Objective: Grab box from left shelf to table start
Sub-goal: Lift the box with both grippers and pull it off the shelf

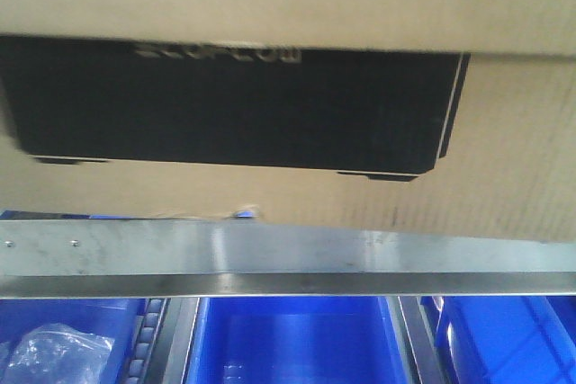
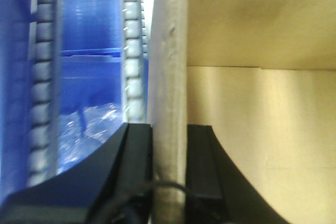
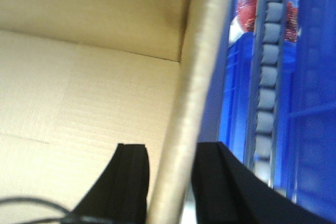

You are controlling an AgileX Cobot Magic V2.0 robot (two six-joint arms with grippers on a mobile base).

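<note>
I think this is the pulling-out step. The big brown cardboard box with a black rectangle (image 1: pixel 234 105) sits just above the shelf's long silver metal rail (image 1: pixel 288 254). The left jaws squeeze one box wall between them, and the right jaws pinch the other wall. Next, both arms must draw back evenly.

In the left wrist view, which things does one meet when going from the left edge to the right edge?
Grey roller track → blue bin → second roller track → edge of the box wall, with the left claw closed on it → pale inside face of the box.
</note>
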